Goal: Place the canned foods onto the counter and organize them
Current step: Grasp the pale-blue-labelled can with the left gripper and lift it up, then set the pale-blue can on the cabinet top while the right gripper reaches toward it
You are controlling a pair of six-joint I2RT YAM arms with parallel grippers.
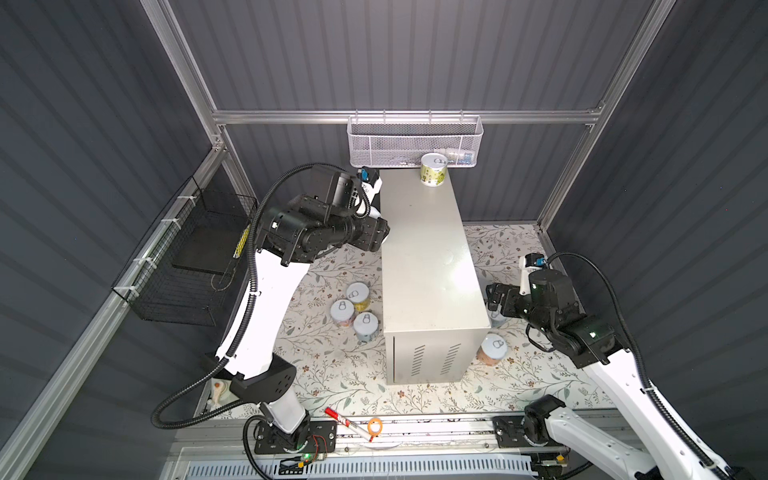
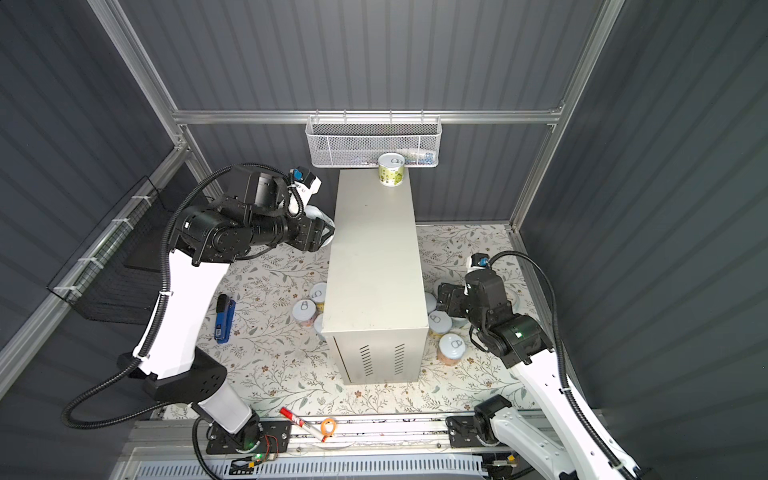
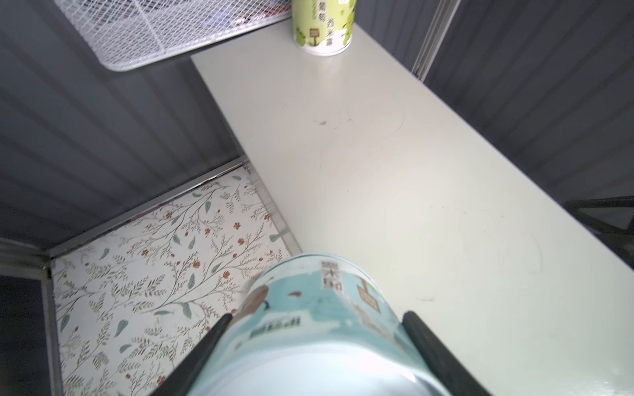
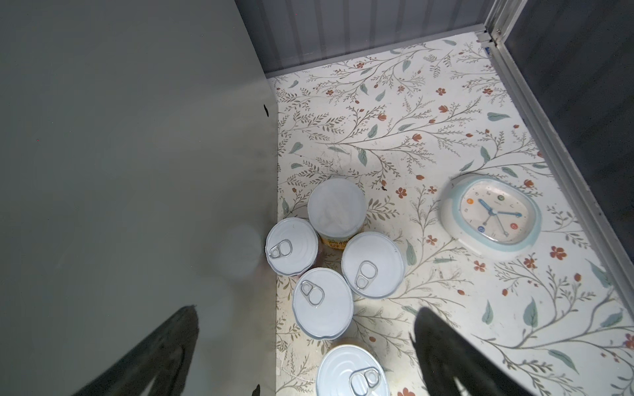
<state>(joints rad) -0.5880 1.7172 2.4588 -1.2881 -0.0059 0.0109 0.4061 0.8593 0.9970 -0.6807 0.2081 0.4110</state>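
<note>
My left gripper [image 3: 317,319] grips a pale blue can [image 3: 302,343] at the left edge of the bench [image 3: 394,171]; a green can [image 1: 433,170] stands at its far end. My right gripper [image 4: 305,310] hangs wide open above cans [image 4: 322,301] beside the bench.

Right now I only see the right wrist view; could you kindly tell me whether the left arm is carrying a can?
Observer: Yes, its jaws are shut on a pale blue can by the counter's left edge.
Operator: Thanks. Is anything on the counter already?
Observer: One green can stands upright at its far end, near the white mesh basket.
Operator: Any cans left of the counter?
Observer: Yes, three cans stand clustered on the floral surface there.
</note>
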